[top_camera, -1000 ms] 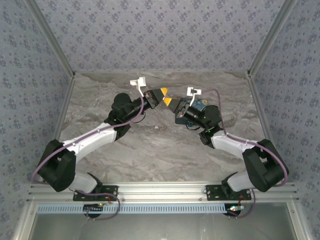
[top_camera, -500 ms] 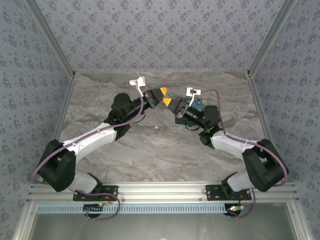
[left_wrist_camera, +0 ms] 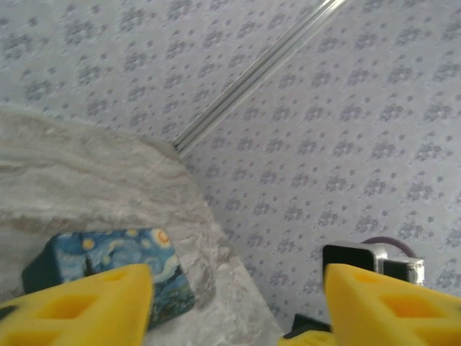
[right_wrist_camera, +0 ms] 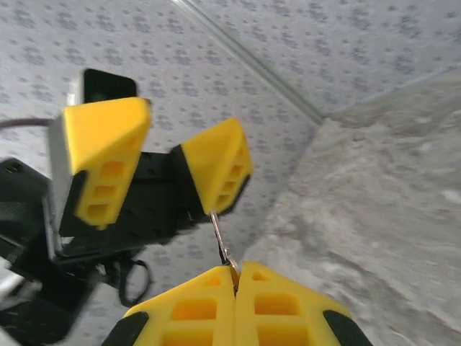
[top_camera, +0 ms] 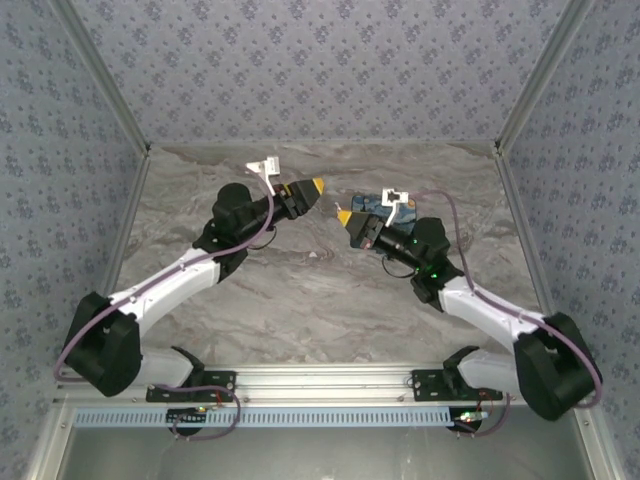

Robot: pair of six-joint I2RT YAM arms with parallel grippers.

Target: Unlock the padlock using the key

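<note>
From the top external view, the left gripper (top_camera: 314, 187) hangs over the far middle of the marble table (top_camera: 300, 290), with its yellow tips pointing right. The right gripper (top_camera: 344, 215) is near it, slightly nearer and to the right, pointing back at it with a small gap between the two. A blue painted box (top_camera: 377, 203) lies on the table just beyond the right wrist, which partly hides it. From here I cannot tell how either pair of fingers stands.

In the left wrist view, the left gripper (left_wrist_camera: 238, 285) has its fingers wide apart with nothing between them. The box (left_wrist_camera: 108, 254) sits on the table beyond the left-hand finger.

In the right wrist view, the right gripper (right_wrist_camera: 235, 271) has its fingers pressed together, clamped on a thin silvery metal piece (right_wrist_camera: 219, 232) that sticks up from the seam. I cannot tell whether it is the padlock's shackle or the key. The piece reaches toward the left gripper (right_wrist_camera: 176, 140), whose fingers are apart, and its top end lies just beside the nearer one
</note>
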